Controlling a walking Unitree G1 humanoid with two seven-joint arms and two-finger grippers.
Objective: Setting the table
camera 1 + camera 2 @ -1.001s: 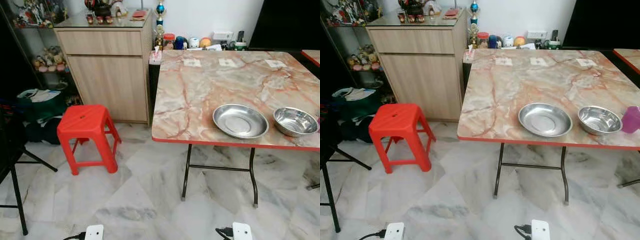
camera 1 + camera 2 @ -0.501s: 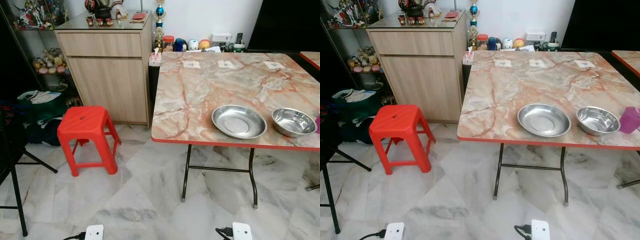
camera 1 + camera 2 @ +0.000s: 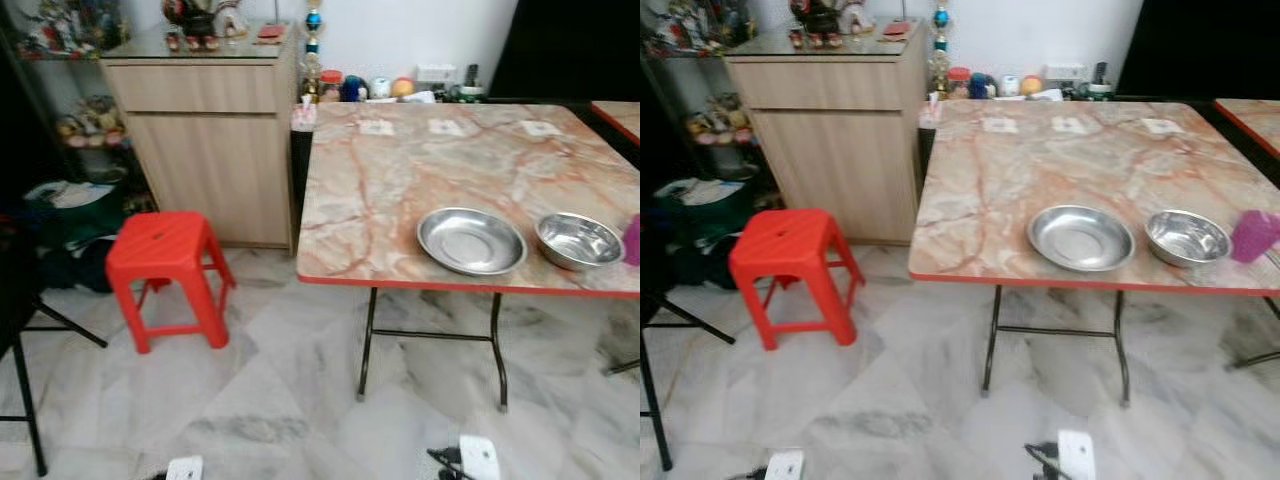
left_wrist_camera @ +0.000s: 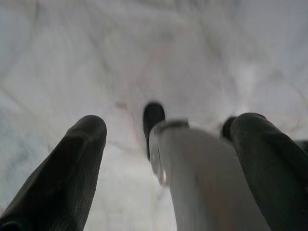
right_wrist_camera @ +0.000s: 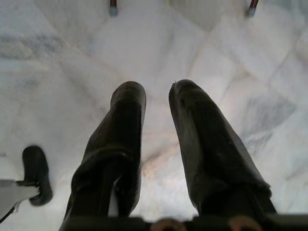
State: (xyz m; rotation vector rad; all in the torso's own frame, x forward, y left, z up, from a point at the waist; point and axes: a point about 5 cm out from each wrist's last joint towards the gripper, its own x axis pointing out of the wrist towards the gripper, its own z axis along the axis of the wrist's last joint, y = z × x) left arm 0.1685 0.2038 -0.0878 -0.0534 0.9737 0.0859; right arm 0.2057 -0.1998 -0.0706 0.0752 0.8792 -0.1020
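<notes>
A marble-patterned table (image 3: 400,170) with a red edge stands ahead to the right. Near its front edge lie a shallow steel dish (image 3: 471,240) and, to its right, a steel bowl (image 3: 579,240). A purple cup (image 3: 1252,236) stands just right of the bowl. Both arms hang low over the marble floor. My left gripper (image 4: 171,124) is open, its fingers wide apart with nothing held. My right gripper (image 5: 157,89) is partly open, its fingers a little apart and empty.
A red plastic stool (image 3: 165,262) stands left of the table, before a wooden cabinet (image 3: 205,130). Bags lie by the left wall (image 3: 70,215), and a black stand leg (image 3: 20,360) is at near left. Small jars line the wall behind the table (image 3: 380,88).
The whole picture has shifted slightly and blurred, so the camera has moved. The dish, bowl and cup stay where they were on the table.
</notes>
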